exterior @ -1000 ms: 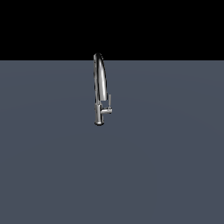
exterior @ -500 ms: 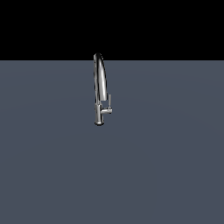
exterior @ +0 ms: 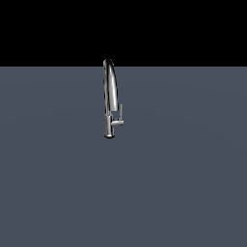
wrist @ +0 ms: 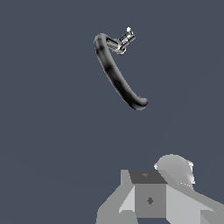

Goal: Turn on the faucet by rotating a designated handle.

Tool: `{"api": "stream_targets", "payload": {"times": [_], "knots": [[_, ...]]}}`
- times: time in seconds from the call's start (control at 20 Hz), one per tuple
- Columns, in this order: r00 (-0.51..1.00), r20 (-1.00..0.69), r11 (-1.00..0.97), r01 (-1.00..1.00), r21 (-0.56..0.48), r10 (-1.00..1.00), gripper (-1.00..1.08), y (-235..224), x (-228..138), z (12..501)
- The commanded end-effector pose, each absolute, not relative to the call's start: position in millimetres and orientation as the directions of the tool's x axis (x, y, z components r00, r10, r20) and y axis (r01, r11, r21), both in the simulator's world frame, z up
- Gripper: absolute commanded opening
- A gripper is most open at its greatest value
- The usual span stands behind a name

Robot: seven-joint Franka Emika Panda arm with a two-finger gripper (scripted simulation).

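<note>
faucet (exterior: pixel 110 96) upright | handle (exterior: pixel 120 114) on side stub | gripper (wrist: pixel 151 199) well apart

Arm isn't visible in the exterior view at all. Wrist view only catches grey parts of the hand (wrist: pixel 151 199) at the frame edge: a blocky housing with a darker square face and a rounded light-grey part beside it. Fingers are in frame at the bottom, but can't tell whether they're apart or closed. Hand is touching nothing and sits well apart from anything in view.
</note>
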State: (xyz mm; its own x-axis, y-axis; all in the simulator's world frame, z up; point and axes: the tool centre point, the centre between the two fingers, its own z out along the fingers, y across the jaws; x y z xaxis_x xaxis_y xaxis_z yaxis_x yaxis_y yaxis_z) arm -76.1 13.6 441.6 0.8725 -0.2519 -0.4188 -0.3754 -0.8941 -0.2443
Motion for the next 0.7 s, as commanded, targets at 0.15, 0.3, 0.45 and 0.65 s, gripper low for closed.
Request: {"api": "stream_targets", "payload": {"times": [0.15,0.3,0.45,0.65], "knots": [[0.816,-0.508,-0.849,-0.455,-0.269,-0.276,-1.0,11,-47,421],[0.781,-0.556,-0.821,-0.498,-0.279,-0.285,-1.0,10,-32,408],[0.743,-0.603,-0.791,-0.541,-0.286,-0.29,-1.0,8,-17,395],[0.688,-0.664,-0.747,-0.598,-0.29,-0.293,-1.0,6,2,376]]}}
